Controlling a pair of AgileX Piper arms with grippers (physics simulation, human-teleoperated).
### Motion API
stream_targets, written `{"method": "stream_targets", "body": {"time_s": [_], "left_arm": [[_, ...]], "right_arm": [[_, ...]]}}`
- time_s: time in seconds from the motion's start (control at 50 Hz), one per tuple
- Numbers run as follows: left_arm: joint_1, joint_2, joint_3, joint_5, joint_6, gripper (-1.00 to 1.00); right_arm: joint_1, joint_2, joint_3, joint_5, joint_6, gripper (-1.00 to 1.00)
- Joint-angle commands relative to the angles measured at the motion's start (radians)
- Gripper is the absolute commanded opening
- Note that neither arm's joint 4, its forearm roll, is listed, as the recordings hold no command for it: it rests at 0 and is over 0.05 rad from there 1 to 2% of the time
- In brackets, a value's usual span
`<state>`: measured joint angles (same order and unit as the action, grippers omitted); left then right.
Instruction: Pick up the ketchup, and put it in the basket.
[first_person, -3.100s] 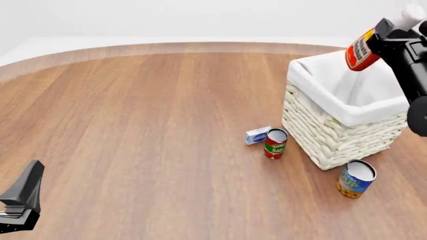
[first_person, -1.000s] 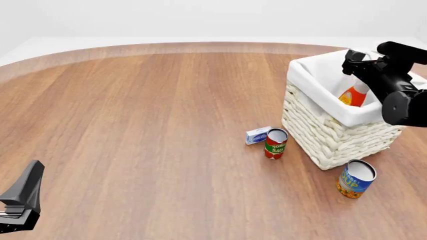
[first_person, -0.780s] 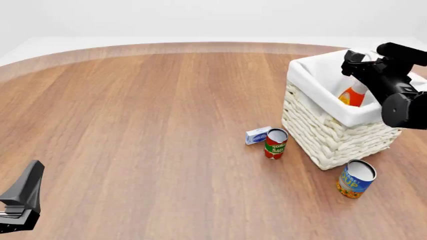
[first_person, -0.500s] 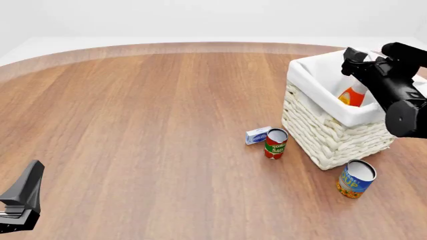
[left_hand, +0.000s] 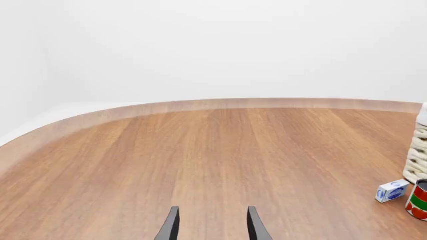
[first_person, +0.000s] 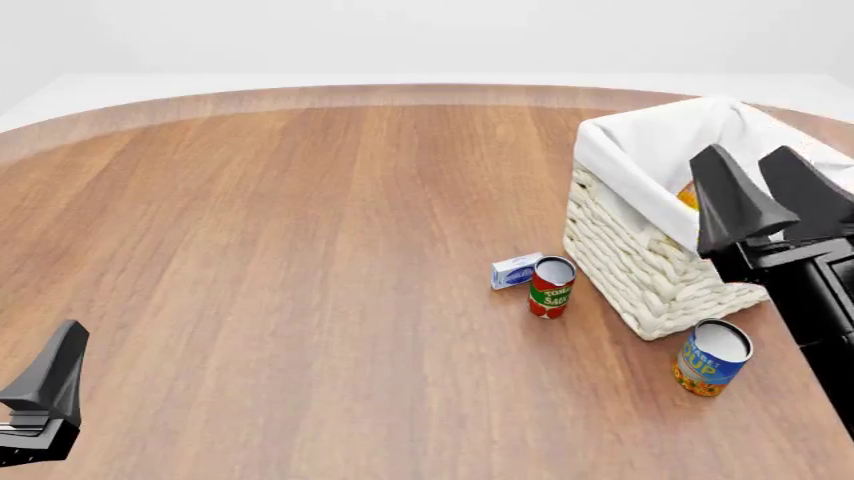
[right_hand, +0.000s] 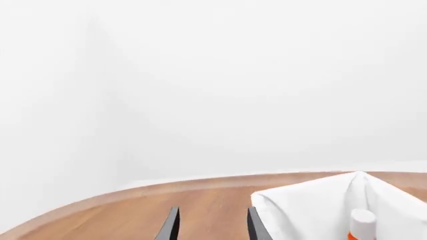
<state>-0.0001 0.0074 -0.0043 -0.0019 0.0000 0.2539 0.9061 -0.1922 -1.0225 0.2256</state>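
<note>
The ketchup (right_hand: 361, 228) stands in the basket (first_person: 638, 262), apart from both grippers. In the right wrist view I see its white cap and red-orange shoulder against the white liner (right_hand: 303, 205). In the front view only an orange sliver of the ketchup (first_person: 686, 195) shows behind my right gripper (first_person: 745, 155). That gripper is open and empty, fingers pointing up, on the near side of the basket. My left gripper (first_person: 60, 350) is open and empty at the near left, far from the basket; its fingers (left_hand: 171, 225) show in the left wrist view.
A short red tomato can (first_person: 551, 287) and a small blue-white box (first_person: 514, 271) sit just left of the basket. A blue and yellow can (first_person: 711, 358) stands in front of it, close to my right arm. The can (left_hand: 418, 201) and box (left_hand: 391, 191) also show in the left wrist view.
The right gripper, earlier holding the ketchup over the basket, has let it go inside, pulled back toward the near side and tilted its fingers up. The left arm has not moved.
</note>
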Motion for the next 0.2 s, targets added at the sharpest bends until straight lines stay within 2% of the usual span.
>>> {"method": "stream_targets", "body": {"time_s": [0.02, 0.04, 0.06, 0.08, 0.1, 0.18, 0.2], "left_arm": [[0.000, 0.000, 0.000, 0.000, 0.000, 1.00], [0.000, 0.000, 0.000, 0.000, 0.000, 1.00], [0.000, 0.000, 0.000, 0.000, 0.000, 1.00], [0.000, 0.000, 0.000, 0.000, 0.000, 1.00], [0.000, 0.000, 0.000, 0.000, 0.000, 1.00], [0.000, 0.000, 0.000, 0.000, 0.000, 1.00], [0.000, 0.000, 0.000, 0.000, 0.000, 1.00]], "right_arm": [[0.110, -0.340, 0.177, 0.103, -0.038, 1.00], [0.113, -0.389, 0.182, 0.149, -0.049, 1.00], [0.121, -0.505, 0.190, 0.271, -0.086, 1.00], [0.098, -0.598, 0.192, 0.378, -0.088, 1.00], [0.085, -0.640, 0.192, 0.435, -0.077, 1.00], [-0.008, -0.897, 0.192, 0.760, -0.117, 1.00], [-0.030, -0.903, 0.192, 0.783, -0.149, 1.00]]}}
